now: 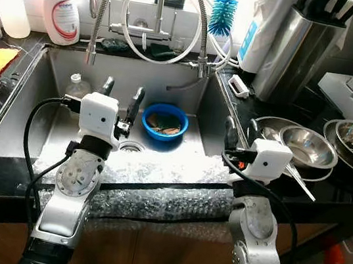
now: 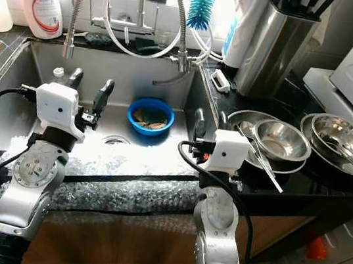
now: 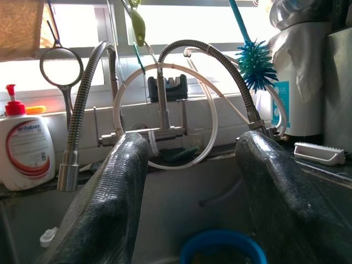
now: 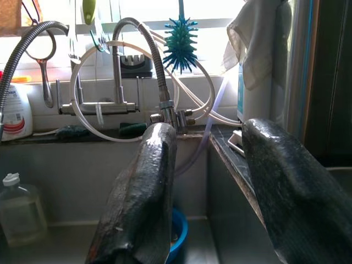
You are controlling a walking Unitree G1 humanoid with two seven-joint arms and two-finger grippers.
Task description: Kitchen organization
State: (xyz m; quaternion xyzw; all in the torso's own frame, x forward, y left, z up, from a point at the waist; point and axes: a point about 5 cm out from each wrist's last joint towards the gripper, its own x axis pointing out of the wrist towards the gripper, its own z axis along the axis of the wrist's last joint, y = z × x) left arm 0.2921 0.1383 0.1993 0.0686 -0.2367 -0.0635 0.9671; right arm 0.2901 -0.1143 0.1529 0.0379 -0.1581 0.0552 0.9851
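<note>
Both grippers held open over the sink, nothing grasped.

The left gripper point(image 1: 122, 93) is raised above the sink point(image 1: 60, 65) near its front edge, fingers spread. The right gripper point(image 1: 241, 130) is held at the sink's right rim, fingers parted. A blue bowl point(image 1: 165, 121) is seen at the sink's back, a clear bottle point(image 1: 77, 84) at its back left corner. Steel bowls point(image 1: 307, 146) are stacked on the tabletop point(image 1: 328, 184) right of the sink.

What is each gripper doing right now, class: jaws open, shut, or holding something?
Left gripper: jaws open, holding nothing, above the sink.
Right gripper: jaws open, holding nothing, at the sink's right edge.
</note>
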